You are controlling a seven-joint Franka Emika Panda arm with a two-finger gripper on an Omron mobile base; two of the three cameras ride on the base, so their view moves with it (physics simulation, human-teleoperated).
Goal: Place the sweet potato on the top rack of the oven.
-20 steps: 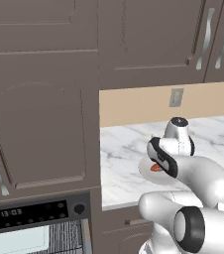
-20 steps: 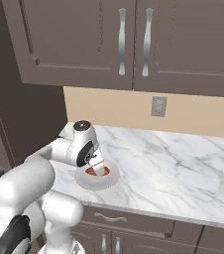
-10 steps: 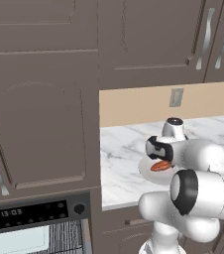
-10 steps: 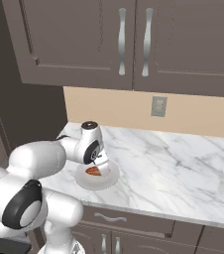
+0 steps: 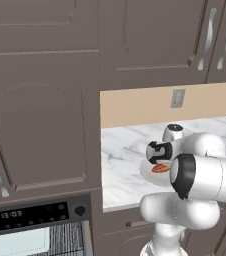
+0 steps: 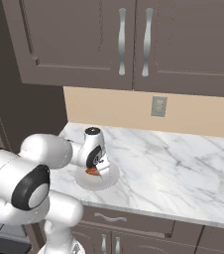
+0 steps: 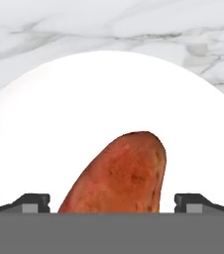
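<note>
i am at the pick-up step: my gripper (image 7: 112, 203) is low over the plate (image 7: 44, 129) on the counter (image 6: 183, 163), fingers spread wide on either side of the sweet potato (image 7: 119, 176), gripping nothing yet. next i judge i must close, lift, and swing to the oven (image 5: 32, 230) at lower left. my arm reaches forward with the wrist bent down.

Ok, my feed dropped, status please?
Pincer open, low over the plate, fingertips either side of the sweet potato. Potato lying on plate, not gripped. Oven down left. Nothing in the way.
</note>
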